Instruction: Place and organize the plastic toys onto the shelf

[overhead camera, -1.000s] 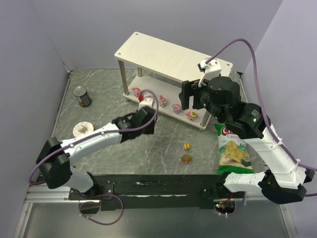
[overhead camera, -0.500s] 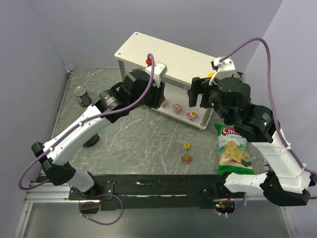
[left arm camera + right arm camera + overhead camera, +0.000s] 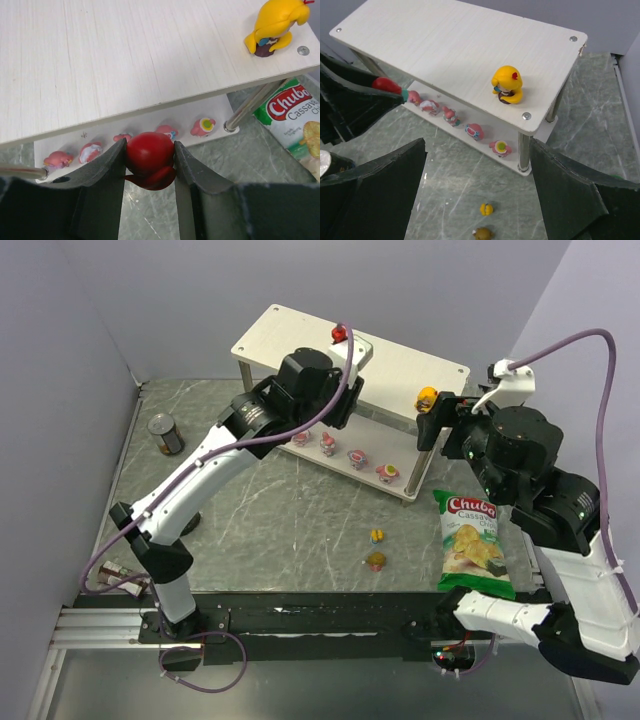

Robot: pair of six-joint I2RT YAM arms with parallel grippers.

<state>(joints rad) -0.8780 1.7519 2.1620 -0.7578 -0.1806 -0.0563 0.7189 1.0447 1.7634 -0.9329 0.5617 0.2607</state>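
- Left gripper (image 3: 341,338): closed on the red toy (image 3: 340,333), which is pinched between both fingers (image 3: 107,167).
- Change: half a second ago this gripper and toy were over the 9 o'clock part of the shelf (image 3: 400,365). They now sit further toward 1 o'clock, over the middle of the top board in the overhead view. I cannot tell how high the toy is above the board.
- Right gripper (image 3: 438,423): jaws spread wide and holding nothing. It has drawn back toward 3 o'clock since the earlier frames and is now just off that end of the shelf.
- Orange-yellow toy (image 3: 427,397): upright on the top board, at its 4 o'clock corner, clear of the right fingers (image 3: 375,195).
- Pink-and-white toys (image 3: 451,114): five in a row along the lower board, unchanged.
- Yellow-blue toy (image 3: 376,536) and brown-pink toy (image 3: 375,561): on the worktop (image 3: 280,510) at 6 o'clock of the shelf, close together, unmoved.
- Chips bag (image 3: 472,545): flat on the worktop at 5 o'clock of the shelf.
- Can (image 3: 166,434): upright at 9 o'clock of the shelf.
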